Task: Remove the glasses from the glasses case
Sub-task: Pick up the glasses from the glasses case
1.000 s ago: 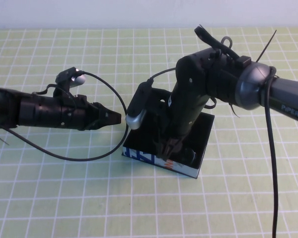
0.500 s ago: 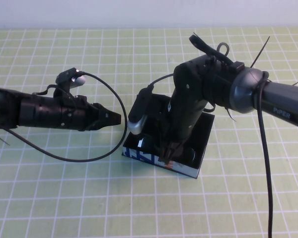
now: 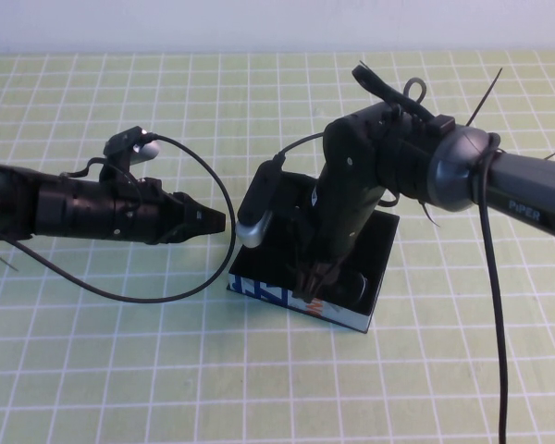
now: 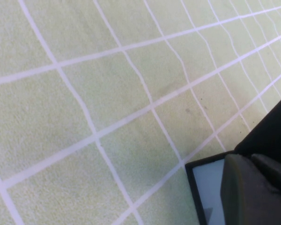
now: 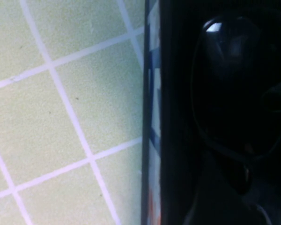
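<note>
The glasses case stands open in the middle of the mat, black inside, with its light blue printed side toward me. My right gripper reaches straight down into it near that front wall. In the right wrist view the glasses lie inside the case, one dark lens and its thick black rim showing close below the camera. My left gripper hovers shut just left of the case, pointing at it and holding nothing. The left wrist view shows a corner of the case beside one of the left fingers.
A green mat with a white grid covers the table. A black cable loops from the left arm toward the case. The right arm's bulky wrist hangs over the case and hides most of its inside.
The right arm has shifted slightly left and sunk a little deeper into the case. The left arm has not moved.
</note>
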### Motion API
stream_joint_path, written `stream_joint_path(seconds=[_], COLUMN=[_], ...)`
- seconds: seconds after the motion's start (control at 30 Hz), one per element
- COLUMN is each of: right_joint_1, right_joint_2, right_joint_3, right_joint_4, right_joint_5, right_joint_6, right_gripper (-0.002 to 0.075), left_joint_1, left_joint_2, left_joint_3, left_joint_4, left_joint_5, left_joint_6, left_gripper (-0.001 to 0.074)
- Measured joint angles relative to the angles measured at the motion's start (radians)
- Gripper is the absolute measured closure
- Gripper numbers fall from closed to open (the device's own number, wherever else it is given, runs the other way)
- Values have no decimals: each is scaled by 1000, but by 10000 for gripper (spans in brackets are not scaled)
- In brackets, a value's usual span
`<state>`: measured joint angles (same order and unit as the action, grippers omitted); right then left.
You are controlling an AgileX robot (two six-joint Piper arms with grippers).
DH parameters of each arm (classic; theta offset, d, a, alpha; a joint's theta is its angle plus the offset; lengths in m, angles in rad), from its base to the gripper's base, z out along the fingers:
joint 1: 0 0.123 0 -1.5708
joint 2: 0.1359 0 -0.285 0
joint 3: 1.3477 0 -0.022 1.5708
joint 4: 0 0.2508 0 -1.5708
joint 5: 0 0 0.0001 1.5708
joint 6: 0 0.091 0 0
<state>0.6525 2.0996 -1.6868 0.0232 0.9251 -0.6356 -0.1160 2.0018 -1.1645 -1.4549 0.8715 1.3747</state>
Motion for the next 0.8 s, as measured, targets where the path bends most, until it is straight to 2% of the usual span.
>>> stream_joint_path(seconds=[0.37,0.6,0.8], right_joint_1=[-2,-2,0], right_joint_2=[16,12,10], right_joint_3=[-3,-10,-38], right_joint_4=[-5,6,1], right_joint_5=[-2,20,59], right_joint_6=[0,0,23], right_gripper=[498,671,702], left_joint_1=[0,0,0], left_joint_2=[0,0,0], left_joint_3=[0,0,0], left_joint_4=[0,0,0], left_joint_5=[4,6,6], left_joint_6=[0,-2,-4], left_gripper=[739,739,739])
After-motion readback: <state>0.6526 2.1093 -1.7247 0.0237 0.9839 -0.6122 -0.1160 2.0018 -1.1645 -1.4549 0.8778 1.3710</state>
